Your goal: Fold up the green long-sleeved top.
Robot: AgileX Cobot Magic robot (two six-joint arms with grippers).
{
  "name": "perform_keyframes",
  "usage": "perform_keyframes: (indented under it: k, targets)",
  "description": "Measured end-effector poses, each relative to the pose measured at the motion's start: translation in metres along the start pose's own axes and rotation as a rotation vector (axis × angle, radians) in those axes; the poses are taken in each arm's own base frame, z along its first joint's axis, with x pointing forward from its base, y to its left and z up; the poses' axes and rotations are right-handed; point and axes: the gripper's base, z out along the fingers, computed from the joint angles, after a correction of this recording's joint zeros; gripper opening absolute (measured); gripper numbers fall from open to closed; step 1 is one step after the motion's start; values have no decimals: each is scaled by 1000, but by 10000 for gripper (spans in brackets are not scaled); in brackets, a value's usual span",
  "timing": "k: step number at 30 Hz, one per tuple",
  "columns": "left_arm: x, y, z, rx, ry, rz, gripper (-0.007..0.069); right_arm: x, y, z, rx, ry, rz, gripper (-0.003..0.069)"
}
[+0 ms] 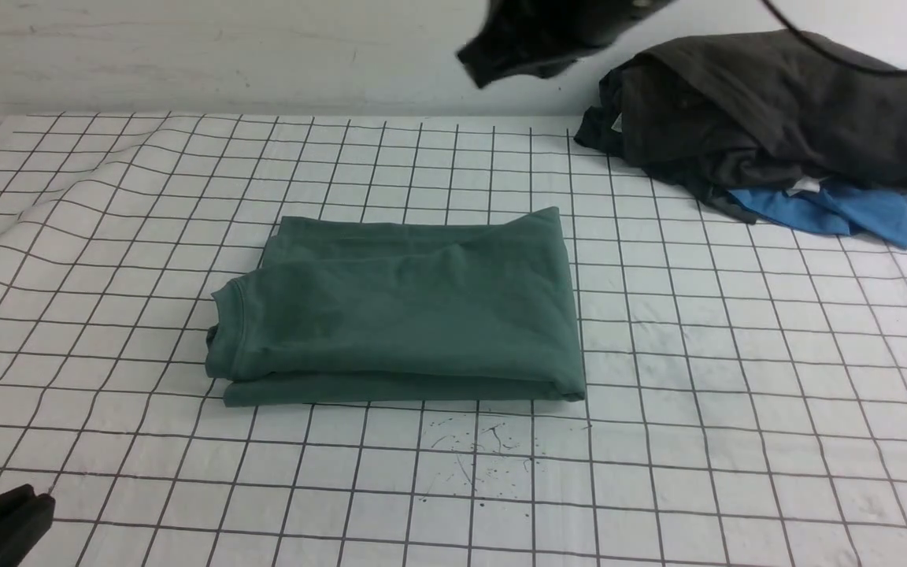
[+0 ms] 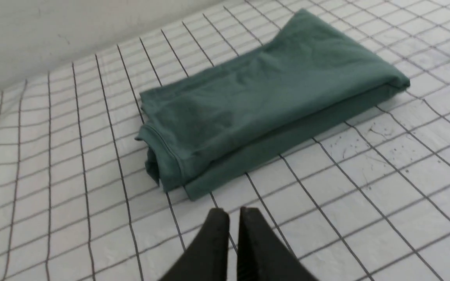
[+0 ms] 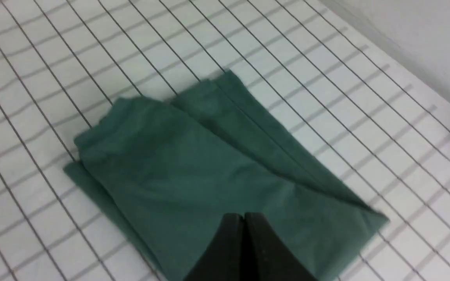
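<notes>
The green long-sleeved top (image 1: 398,307) lies folded into a thick rectangle in the middle of the gridded table, its neck edge to the left. My left gripper (image 1: 38,505) is held up in the air at the near left corner, well clear of the top. In the left wrist view this gripper (image 2: 233,212) is shut and empty over bare grid, just short of the top (image 2: 264,97). My right gripper (image 1: 479,69) hangs high above the far side of the table. Seen from the right wrist, it (image 3: 243,216) is shut and empty, hovering above the top (image 3: 193,164).
A heap of dark grey-brown garments (image 1: 776,110) with a bright blue garment (image 1: 839,213) under it fills the far right corner. The white grid cloth (image 1: 68,205) is rumpled at the far left. Ink specks (image 1: 485,453) mark the cloth near the top's front edge.
</notes>
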Motion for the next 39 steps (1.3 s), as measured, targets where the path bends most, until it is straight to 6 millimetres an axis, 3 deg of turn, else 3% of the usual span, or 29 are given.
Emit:
perform_keyframes:
  k: [2,3,5,7,10,15,20,25,34,39]
  targets:
    - [-1,0,-1,-12,-42,8,23,27,5,-17,14,54,17,-14]
    - [-1,1,-1,-13,-45,8,23,30,6,-19,15,60,16,-14]
    - [-3,1,-2,-21,-66,8,23,76,18,-32,5,121,44,-14]
    - [-3,1,-2,-21,-66,8,23,91,23,-41,8,101,55,-14]
    - [-2,1,-1,-18,-61,8,23,147,40,-56,18,-1,106,-14]
    - [-2,1,-1,-16,-57,7,23,209,58,-63,27,-137,185,-14]
    - [-2,1,-1,-15,-56,9,23,265,71,-63,36,-158,213,-14]
    - [-1,1,-1,-14,-55,10,23,289,78,-64,31,-147,223,-14]
    - [-1,0,-1,-13,-52,10,23,312,82,-62,38,-54,148,-14]
    - [0,0,-1,-7,-42,10,23,337,84,-75,108,-142,109,-14]
